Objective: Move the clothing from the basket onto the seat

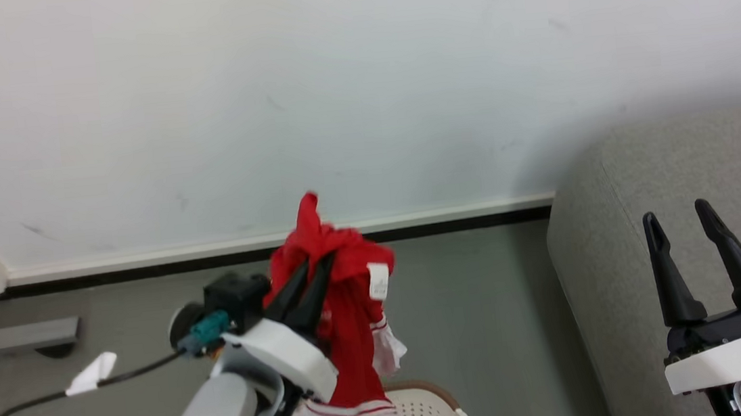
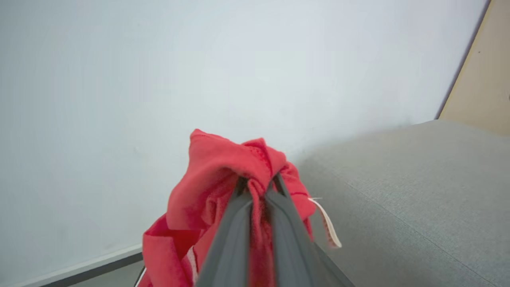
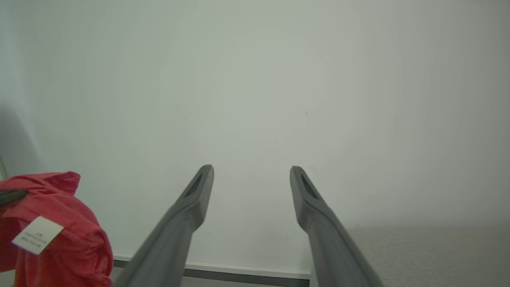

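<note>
My left gripper (image 1: 318,262) clamps the bright red white-trimmed fabric garment (image 1: 348,326), hanging straight down over the cream perforated plastic basket (image 1: 431,413) — the light-grey upholstered seat (image 1: 617,225) lies to its right, beside my spread, empty right gripper (image 1: 675,211).

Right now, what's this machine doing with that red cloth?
The robot's left end effector is shut on a red garment, holding it up over the white basket. The grey seat stands to the right, and the garment is not on it yet. The right end effector is open and holds nothing.
</note>
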Controlling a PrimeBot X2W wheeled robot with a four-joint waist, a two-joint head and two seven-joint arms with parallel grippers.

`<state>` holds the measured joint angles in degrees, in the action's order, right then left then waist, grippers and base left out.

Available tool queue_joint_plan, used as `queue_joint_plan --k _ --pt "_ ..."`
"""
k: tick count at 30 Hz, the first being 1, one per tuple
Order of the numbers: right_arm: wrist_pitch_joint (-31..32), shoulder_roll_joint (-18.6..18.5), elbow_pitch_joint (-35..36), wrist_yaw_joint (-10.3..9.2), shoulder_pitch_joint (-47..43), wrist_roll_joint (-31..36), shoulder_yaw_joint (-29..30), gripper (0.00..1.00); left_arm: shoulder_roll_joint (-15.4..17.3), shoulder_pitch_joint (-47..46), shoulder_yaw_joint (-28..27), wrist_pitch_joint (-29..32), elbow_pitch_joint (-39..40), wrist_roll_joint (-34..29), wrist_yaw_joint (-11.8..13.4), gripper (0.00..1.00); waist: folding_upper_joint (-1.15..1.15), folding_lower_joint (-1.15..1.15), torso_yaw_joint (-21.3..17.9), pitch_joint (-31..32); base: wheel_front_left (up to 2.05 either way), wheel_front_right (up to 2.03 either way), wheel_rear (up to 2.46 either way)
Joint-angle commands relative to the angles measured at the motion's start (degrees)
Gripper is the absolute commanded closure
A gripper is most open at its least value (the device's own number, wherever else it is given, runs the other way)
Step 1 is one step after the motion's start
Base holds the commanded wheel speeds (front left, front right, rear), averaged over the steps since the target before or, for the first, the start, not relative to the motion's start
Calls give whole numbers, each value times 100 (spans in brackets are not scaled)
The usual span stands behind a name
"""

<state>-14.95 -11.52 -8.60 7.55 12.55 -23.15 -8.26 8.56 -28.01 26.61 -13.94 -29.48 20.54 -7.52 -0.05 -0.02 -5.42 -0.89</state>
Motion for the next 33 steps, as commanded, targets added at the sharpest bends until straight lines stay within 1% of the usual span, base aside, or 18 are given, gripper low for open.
queue_joint_plan --k 1,9,15,20,26,28,33 --pt "-9 -9 -11 -12 -94 -12 -18 0 98 -92 -26 79 255 34 35 100 0 2 109 153 0 0 0" --pt "-10 75 -40 -12 -224 -55 -254 0 220 -352 -171 619 1506 178 195 100 0 2 154 283 0 0 0" --pt "-9 99 -25 -13 -247 -114 -437 0 245 -407 -231 867 2113 225 340 100 0 2 114 286 0 0 0" --pt "-10 115 23 -12 -214 -172 -624 0 258 -352 -211 978 2353 250 418 100 0 2 88 252 0 0 0" --pt "-10 -33 136 -12 -137 -387 -1076 0 261 -353 -180 1024 2452 292 440 100 0 2 106 225 0 0 0" --pt "-10 -94 129 -12 -95 -475 -1277 0 250 -385 -165 1025 2453 292 437 100 0 2 130 217 0 0 0" --pt "-9 -263 -118 -12 166 -705 -2057 0 195 -487 -95 1018 2394 311 411 100 0 2 227 190 0 0 0"
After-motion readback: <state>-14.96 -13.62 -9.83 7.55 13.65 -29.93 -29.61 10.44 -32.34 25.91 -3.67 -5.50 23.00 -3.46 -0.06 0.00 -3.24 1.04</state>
